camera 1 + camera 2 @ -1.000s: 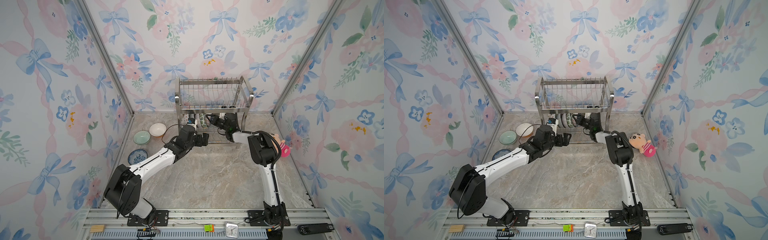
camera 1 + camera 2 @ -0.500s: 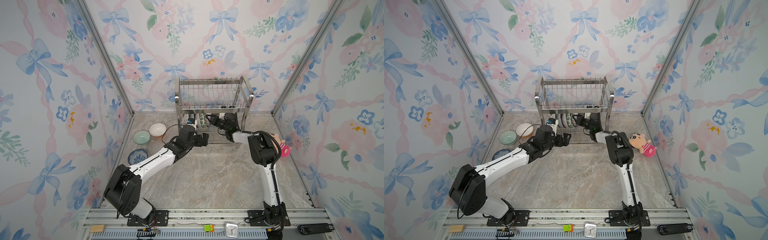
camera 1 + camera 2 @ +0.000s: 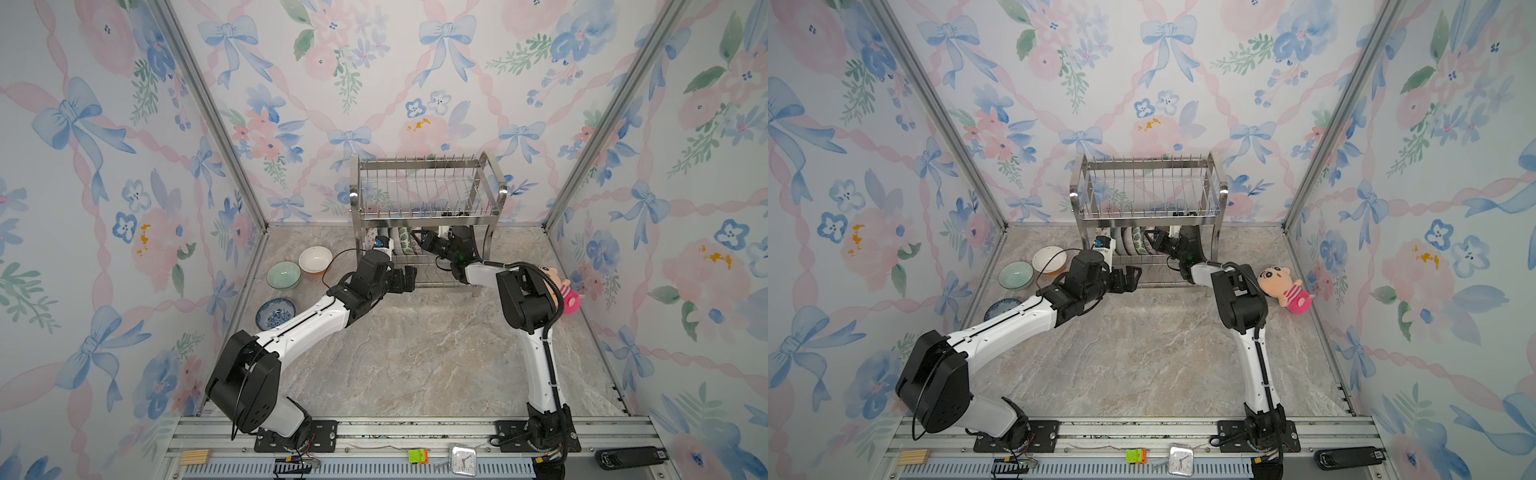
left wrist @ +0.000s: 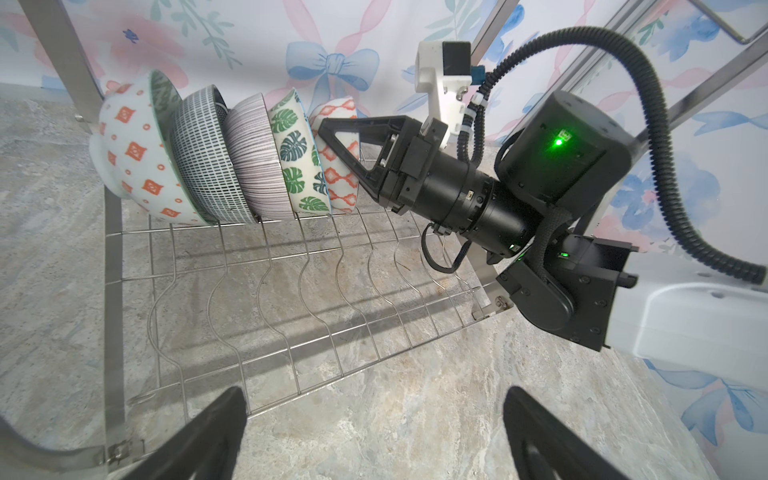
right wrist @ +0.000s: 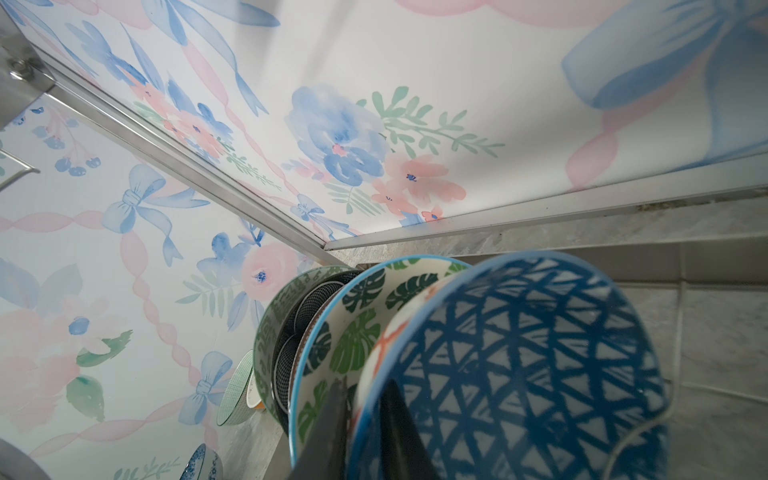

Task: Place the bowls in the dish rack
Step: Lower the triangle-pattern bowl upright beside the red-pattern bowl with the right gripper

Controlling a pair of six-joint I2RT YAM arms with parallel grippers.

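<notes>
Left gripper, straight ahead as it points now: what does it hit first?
Most likely the dish rack, at its lower shelf's front wire, just beyond the open left gripper; depth is unclear.

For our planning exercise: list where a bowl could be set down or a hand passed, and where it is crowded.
Free: upper tier of the dish rack; the table between left arm and right arm. Crowded: lower tier, five racked bowls, the right gripper straddling the last; three bowls by the left wall.
</notes>
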